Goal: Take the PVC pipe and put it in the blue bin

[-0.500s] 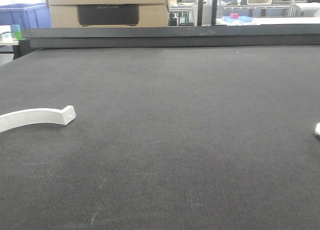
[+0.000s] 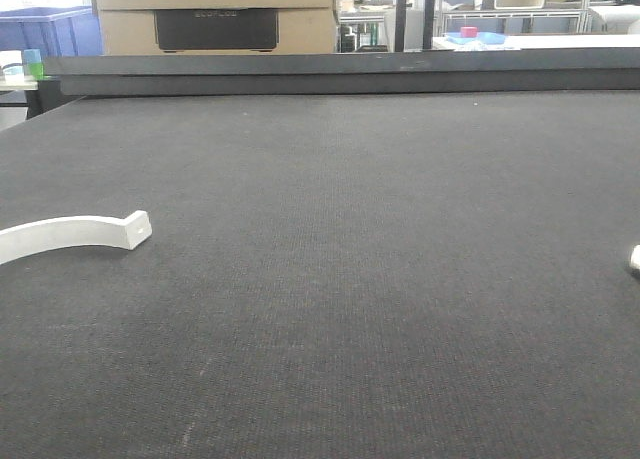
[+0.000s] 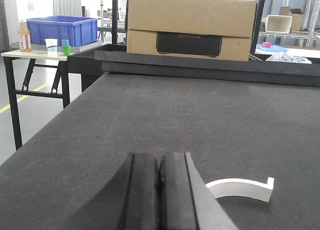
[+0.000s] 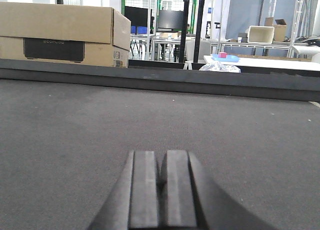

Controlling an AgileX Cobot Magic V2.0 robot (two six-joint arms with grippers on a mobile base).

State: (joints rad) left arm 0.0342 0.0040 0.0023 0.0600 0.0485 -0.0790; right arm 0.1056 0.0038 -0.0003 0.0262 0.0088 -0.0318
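Work surface: wide dark grey textured table top (image 2: 350,229); a raised dark rail runs along its far edge, just in front of the large brown cardboard box (image 2: 215,14).
PVC pipe: small off-white plastic piece (image 2: 635,257); only its rounded end shows at the right border of the front view; lying on the table top, well in front of the cardboard box and far to its right; touched by nothing.
Blue bin: blue plastic crate (image 3: 61,29); stands on a pale side table to the left of the cardboard box, off the table top; well apart from the pipe.
White strip: long curved flat white strip (image 2: 70,234) with a hole near its end; flat on the table top, in front of the cardboard box and to its left.
Left gripper (image 3: 160,162): black fingers pressed together, nothing between them; low over the table top; the white strip lies just to its right.
Right gripper (image 4: 161,162): black fingers closed against each other, holding nothing; pointed toward the far rail, to the right of the cardboard box.
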